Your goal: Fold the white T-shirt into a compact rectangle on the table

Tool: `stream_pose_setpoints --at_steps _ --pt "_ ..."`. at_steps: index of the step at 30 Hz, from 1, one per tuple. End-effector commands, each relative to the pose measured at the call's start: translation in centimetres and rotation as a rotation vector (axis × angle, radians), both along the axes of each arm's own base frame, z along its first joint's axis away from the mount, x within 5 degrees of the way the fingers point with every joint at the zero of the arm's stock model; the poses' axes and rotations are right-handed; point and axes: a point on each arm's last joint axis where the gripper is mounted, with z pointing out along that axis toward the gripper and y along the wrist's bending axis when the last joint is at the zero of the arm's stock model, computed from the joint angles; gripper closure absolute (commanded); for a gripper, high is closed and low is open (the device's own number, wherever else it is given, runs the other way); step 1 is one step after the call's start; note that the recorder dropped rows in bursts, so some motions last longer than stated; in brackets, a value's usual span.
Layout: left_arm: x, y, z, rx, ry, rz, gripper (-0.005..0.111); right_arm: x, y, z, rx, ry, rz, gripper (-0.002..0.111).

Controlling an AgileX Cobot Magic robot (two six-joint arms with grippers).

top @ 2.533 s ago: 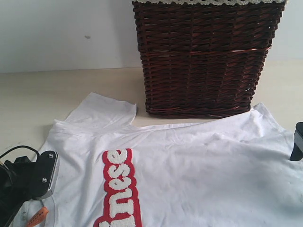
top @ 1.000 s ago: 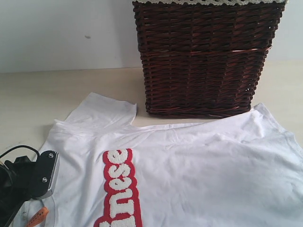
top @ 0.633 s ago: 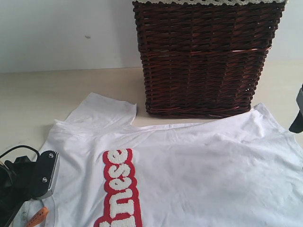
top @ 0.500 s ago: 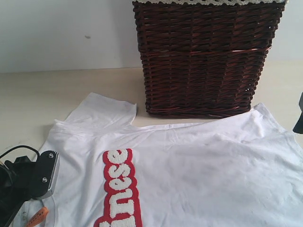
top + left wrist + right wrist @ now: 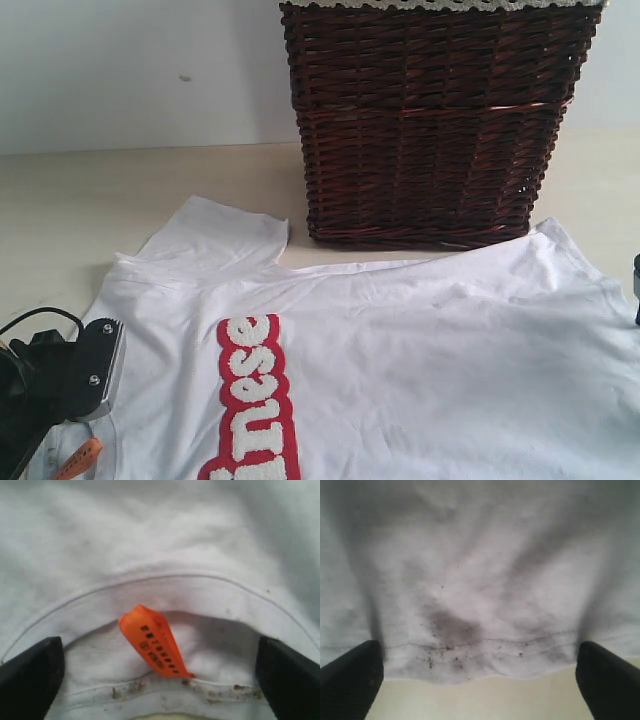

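Worktop (image 5: 70,200) bearing white T-shirt (image 5: 430,340), spread flat at 6 o'clock of wicker basket (image 5: 430,120); long axis 9-to-3 o'clock. Left gripper (image 5: 160,677) at 9 o'clock end, wide open, empty, straddling collar (image 5: 165,587). Right gripper (image 5: 480,675) at 3 o'clock end, wide open, empty, over hem (image 5: 470,645). Orange neck tag (image 5: 155,642) between left gripper's fingers.

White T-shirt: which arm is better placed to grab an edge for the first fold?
Left, narrowly. The left hand, open, straddles the collar of the white T-shirt, orange neck tag centred. The right hand is open over the hem too, but barely shows at the exterior view's edge.
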Motion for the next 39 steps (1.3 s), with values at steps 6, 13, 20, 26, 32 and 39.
stream_pose_setpoints --at_steps 6,13,20,26,32,39 --pt "0.0 -0.1 0.0 -0.004 0.002 0.009 0.003 -0.1 0.3 -2.7 0.037 0.039 -0.011 0.004" --pt "0.0 -0.1 0.0 -0.004 0.002 0.009 0.003 -0.3 0.4 -3.8 0.052 0.081 -0.02 0.046" --pt "0.0 -0.1 0.0 -0.004 0.002 0.009 0.003 -0.4 0.4 -4.1 0.053 0.107 -0.089 0.096" --pt "0.0 -0.1 0.0 -0.004 0.002 0.009 0.003 -0.8 0.6 -4.0 0.067 0.157 -0.113 0.108" --pt "0.0 -0.1 0.0 -0.004 0.002 0.009 0.003 -1.2 0.8 -3.8 0.08 0.201 -0.123 0.108" --pt "0.0 -0.1 0.0 -0.004 0.002 0.009 0.003 -1.2 0.8 -3.8 0.079 0.208 -0.146 0.108"
